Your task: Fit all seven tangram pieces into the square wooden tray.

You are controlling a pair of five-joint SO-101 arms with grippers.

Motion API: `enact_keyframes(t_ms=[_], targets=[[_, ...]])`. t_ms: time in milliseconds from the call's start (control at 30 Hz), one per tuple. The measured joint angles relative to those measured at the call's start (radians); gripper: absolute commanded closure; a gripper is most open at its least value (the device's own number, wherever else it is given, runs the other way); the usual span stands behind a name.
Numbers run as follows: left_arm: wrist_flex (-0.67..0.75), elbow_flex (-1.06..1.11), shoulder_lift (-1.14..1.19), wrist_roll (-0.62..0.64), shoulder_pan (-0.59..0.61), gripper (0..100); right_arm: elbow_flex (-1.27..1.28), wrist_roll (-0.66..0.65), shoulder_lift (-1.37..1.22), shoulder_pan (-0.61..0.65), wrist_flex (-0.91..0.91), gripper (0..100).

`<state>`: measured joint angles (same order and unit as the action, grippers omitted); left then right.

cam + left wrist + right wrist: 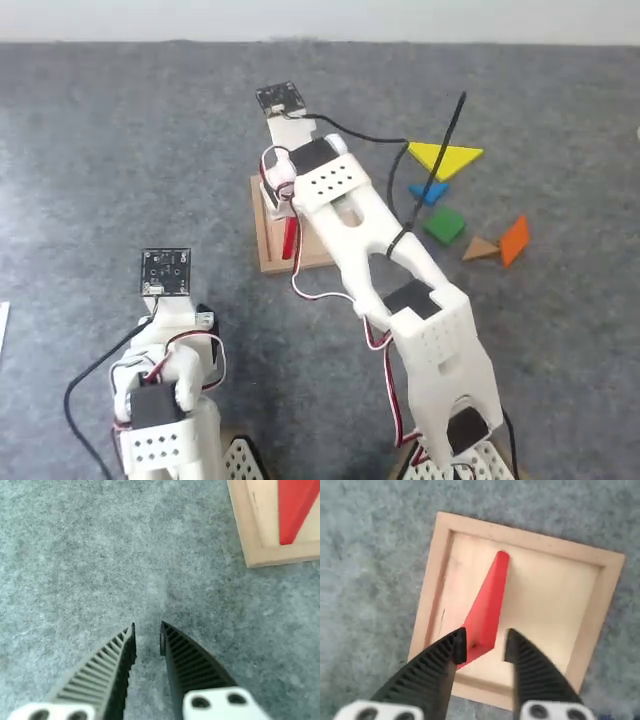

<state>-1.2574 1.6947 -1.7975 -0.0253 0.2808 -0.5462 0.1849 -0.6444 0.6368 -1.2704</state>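
Counting from the left: two arms, one tray, six pieces in sight. The left gripper (147, 630) hangs over bare grey desk (100, 150), its jaws a narrow slit apart with nothing between them; open carpet lies all round it, and a tray corner sits off to one side. Next comes the single square tray (436, 580), with the right arm stretched over it. One red piece (487, 605) is inside, running from near the far rim toward the near one. The right gripper (484, 642) is spread around its near end: one finger touches the red edge and the other stands just clear. Bare wood remains on both sides of the piece. Right of the tray, five pieces lie loose on the desk: one yellow triangle (445, 158), one blue triangle (428, 192), one green square (444, 226), one brown triangle (480, 249) and one orange parallelogram (514, 241) touching it.
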Motion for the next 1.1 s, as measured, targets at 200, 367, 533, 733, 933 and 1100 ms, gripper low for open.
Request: enact_keyframes(t_ms=[200,367,533,733,933,1100], targets=[[0.0,0.0,0.0,0.0,0.0,92,0.0,-0.037,0.008,-0.044,-0.018,73.2],[0.0,0.0,0.0,0.0,0.0,92,0.0,-0.146,0.009,-0.081,-0.069,76.3],[0.0,0.0,0.0,0.0,0.0,92,0.0,-0.157,0.009,-0.086,-0.078,96.3],[0.0,0.0,0.0,0.0,0.0,92,0.0,-0.219,-0.037,-0.097,-0.043,96.5],[0.0,0.0,0.0,0.0,0.0,92,0.002,-0.585,-0.058,-0.118,-0.049,96.5],[0.0,0.0,0.0,0.0,0.0,92,0.0,-0.707,-0.066,-0.126,-0.06,96.5]])
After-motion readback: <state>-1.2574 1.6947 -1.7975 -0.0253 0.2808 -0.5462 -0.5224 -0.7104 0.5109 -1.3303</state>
